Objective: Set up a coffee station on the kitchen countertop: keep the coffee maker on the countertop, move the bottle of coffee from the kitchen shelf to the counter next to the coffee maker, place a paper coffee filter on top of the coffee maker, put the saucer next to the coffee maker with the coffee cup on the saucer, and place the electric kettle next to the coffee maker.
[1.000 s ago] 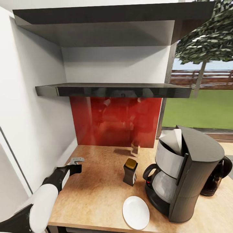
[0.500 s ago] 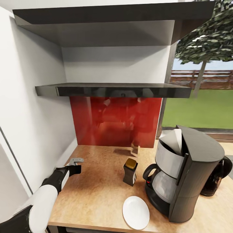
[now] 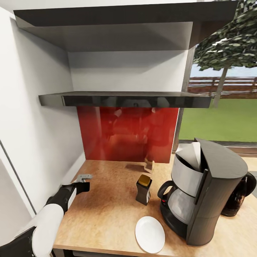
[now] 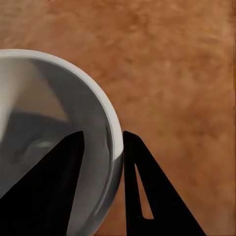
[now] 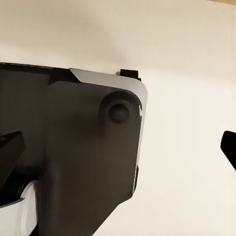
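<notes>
No readable writing or brand marks anywhere that we can make out. The desk [image 3: 107, 210] is a mottled brown stone-like slab with a glossy red backsplash [image 3: 125, 135] behind it and a dark glossy shelf [image 3: 125, 99] above.

The coffee maker [image 3: 208, 192] is a black rounded body with a grey filter basket and glass carafe, on the right side of the view; a white paper filter [image 3: 194, 153] pokes out of its top. The bottle of coffee [image 3: 144, 190] is dark with a gold cap, upright mid-desk, just beside the maker. The saucer [image 3: 150, 234] is flat, round and white, at the desk's front edge, near the maker's base. The dark electric kettle [image 3: 239, 196] is partly hidden behind the maker.

We see the left end effector [image 3: 84, 181] near the desk's left edge; in the left wrist view its black fingers [image 4: 147, 191] are clamped on the wall of the coffee cup [image 4: 54, 132], a white rim with a grey interior. The right wrist view shows a dark robot panel against a pale wall; we cannot tell the right end effector's state.
</notes>
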